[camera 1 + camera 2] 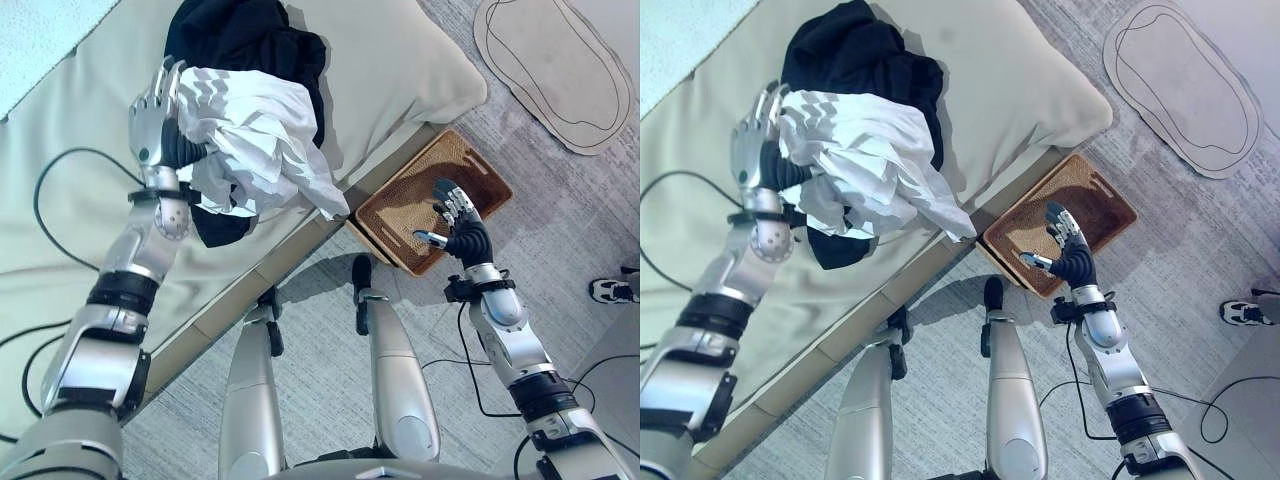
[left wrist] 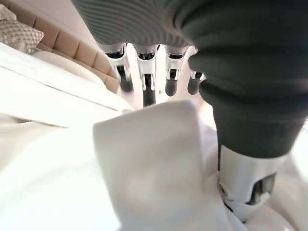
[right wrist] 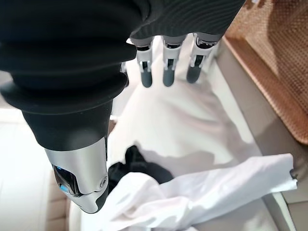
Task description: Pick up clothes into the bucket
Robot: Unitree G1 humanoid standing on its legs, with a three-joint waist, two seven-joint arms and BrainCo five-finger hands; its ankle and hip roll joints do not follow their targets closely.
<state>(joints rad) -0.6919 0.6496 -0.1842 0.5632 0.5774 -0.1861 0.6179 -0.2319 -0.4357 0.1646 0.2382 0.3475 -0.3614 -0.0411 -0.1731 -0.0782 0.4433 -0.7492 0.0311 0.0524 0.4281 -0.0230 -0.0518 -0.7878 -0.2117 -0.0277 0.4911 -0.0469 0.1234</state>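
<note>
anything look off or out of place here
Mostly the white garment: it lies bunched on the bed by the open left hand, one corner trailing past the bed's edge toward the wicker basket on the floor. A black garment lies in a heap behind it. The open right hand hovers over the basket.
</note>
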